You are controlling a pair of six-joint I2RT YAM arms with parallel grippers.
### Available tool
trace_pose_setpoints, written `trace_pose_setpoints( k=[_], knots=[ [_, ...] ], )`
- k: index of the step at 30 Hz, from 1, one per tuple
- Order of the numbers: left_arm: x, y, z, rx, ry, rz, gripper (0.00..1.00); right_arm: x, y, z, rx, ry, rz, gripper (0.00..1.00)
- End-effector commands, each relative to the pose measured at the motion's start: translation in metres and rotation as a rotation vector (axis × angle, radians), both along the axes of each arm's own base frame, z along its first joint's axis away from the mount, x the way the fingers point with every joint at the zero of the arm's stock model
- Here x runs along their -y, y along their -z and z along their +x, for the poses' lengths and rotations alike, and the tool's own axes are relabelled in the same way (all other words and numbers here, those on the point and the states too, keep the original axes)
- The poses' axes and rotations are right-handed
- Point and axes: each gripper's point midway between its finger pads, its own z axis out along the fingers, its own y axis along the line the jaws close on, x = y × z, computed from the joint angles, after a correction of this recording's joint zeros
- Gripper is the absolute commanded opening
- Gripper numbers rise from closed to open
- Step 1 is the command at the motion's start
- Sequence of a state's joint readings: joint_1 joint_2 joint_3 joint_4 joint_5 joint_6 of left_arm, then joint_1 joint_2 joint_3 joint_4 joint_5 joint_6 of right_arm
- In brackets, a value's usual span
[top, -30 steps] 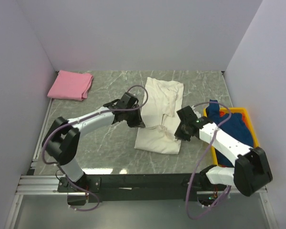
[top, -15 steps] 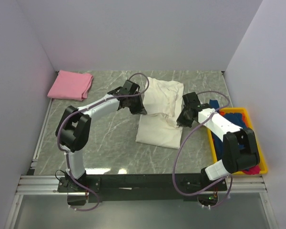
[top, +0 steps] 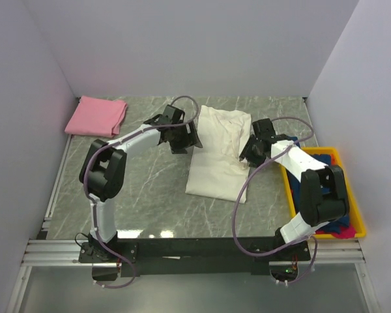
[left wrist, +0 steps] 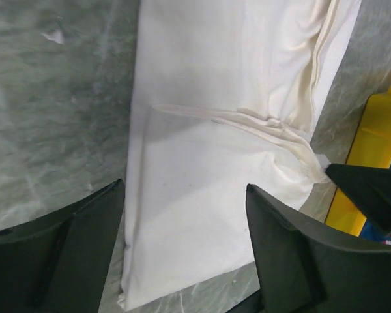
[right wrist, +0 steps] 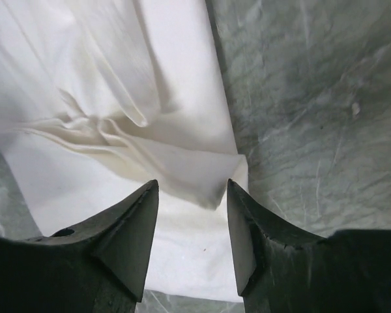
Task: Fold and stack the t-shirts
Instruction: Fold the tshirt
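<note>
Both arms have swung toward 12 o'clock since 1 s ago, carrying a fold of the cream t-shirt (top: pixel 216 163). Left fingers (left wrist: pixel 58 254) & right fingers (right wrist: pixel 117 241) now spread, prob. releasing so it lies flat mid-counter (top: pixel 150 195). Pink t-shirt (top: pixel 96 116) sits at 10 o'clock.

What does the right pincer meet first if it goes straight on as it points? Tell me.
The cream-white t-shirt: its folded edge lies ahead, between the fingertips of the open right pincer. How far off is unclear.

Cream-white t-shirt (top: pixel 216 156); pink t-shirt (top: pixel 96 116); yellow bin (top: pixel 357 212); grey-green marbled table (top: pixel 150 195), white veins; pale lilac walls (top: pixel 182 45).
</note>
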State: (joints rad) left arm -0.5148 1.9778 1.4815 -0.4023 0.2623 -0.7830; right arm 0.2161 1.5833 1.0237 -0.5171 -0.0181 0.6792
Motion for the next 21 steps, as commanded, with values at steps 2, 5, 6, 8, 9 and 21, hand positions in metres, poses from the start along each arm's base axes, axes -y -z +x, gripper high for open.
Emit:
trace_pose_setpoints(
  k=[2, 5, 6, 8, 9, 21],
  knots=[
    [-0.018, -0.052, 0.003, 0.146, -0.029, 0.019, 0.75, 0.021, -0.054, 0.015, 0.153, 0.044, -0.088, 0.54],
    [-0.016, -0.055, -0.011, 0.132, -0.021, 0.001, 0.56, 0.024, -0.063, 0.002, 0.169, 0.043, -0.090, 0.53],
    [-0.013, -0.054, -0.017, 0.121, -0.008, -0.001, 0.50, 0.019, -0.067, -0.002, 0.185, 0.027, -0.070, 0.52],
    [0.006, -0.053, -0.035, 0.098, 0.047, -0.018, 0.29, 0.005, -0.064, -0.010, 0.186, -0.014, -0.043, 0.51],
    [0.018, -0.050, -0.048, 0.085, 0.081, -0.017, 0.18, -0.001, -0.058, -0.017, 0.167, -0.031, -0.039, 0.51],
    [0.033, 0.027, -0.102, -0.105, 0.126, -0.014, 0.01, -0.039, 0.019, 0.006, -0.023, -0.102, 0.097, 0.43]
  ],
)
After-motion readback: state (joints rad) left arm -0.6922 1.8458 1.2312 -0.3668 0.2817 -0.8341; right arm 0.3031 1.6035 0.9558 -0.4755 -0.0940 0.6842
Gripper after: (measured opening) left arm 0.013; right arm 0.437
